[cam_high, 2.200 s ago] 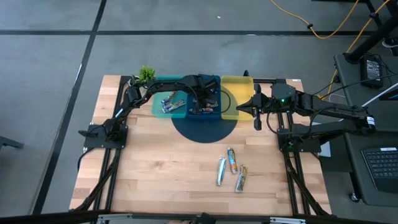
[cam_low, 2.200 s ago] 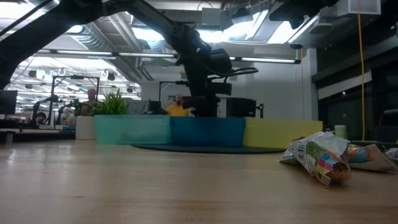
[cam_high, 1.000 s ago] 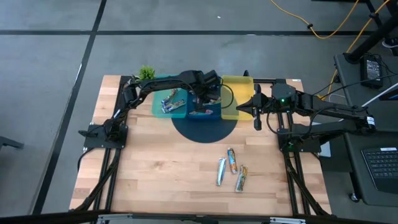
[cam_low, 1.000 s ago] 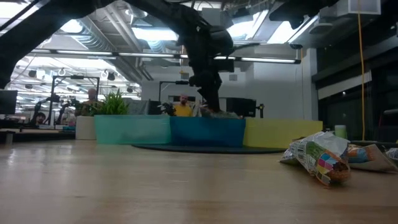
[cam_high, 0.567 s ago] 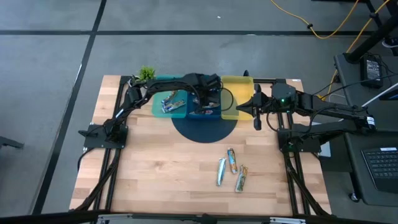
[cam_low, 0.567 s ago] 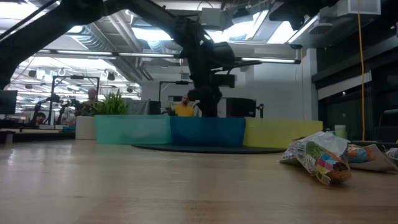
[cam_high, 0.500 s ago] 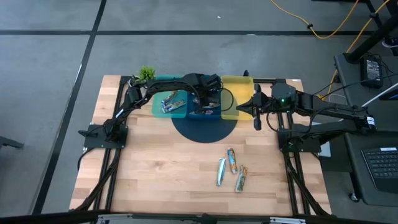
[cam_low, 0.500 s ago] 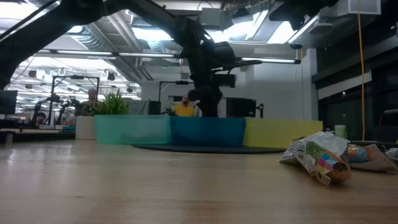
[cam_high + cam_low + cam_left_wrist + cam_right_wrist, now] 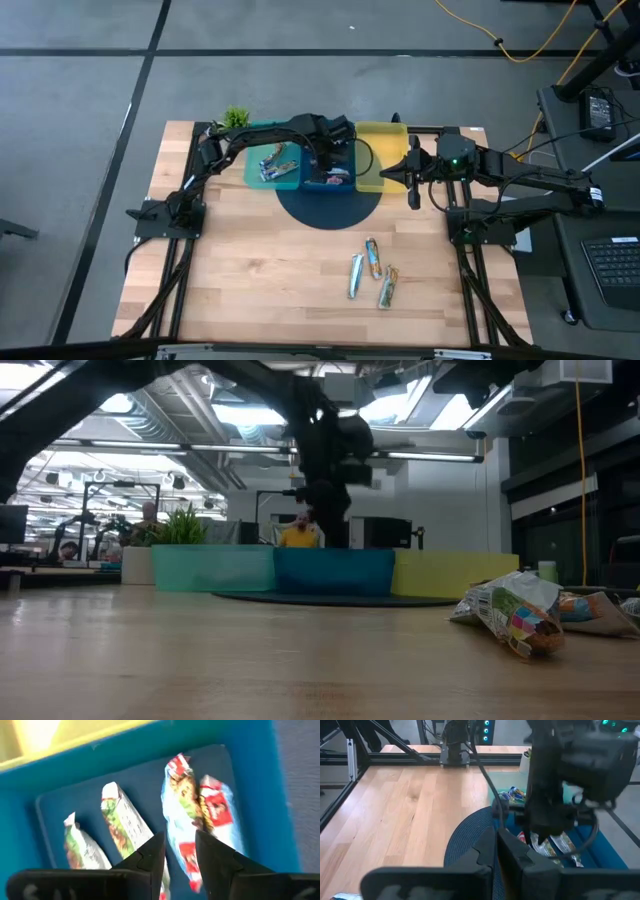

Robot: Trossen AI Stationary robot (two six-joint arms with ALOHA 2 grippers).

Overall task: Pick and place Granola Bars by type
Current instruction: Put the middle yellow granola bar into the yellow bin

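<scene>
the left end effector hangs over the blue tray, its fingers a narrow gap apart with nothing between them; below it lie several granola bars, two pale green-marked ones beside blue ones with red patches. the right end effector waits at the far right of the counter, beside the yellow tray, its fingers pressed together and empty. more bars sit in the teal tray, and three loose bars lie well apart from the trays on the near part of the counter. a likely slip from here: the loose three lie close together, so a descent on one may nudge or drag a neighbour, and the shiny wrappers may slide out of a shallow pinch; a bar set in the wrong tray would also spoil the sort. the counter is pale wood planks with a dark round mat under the trays and a small potted plant at the far left corner. beyond it the room shows ceiling lights, desks and a person in yellow.
</scene>
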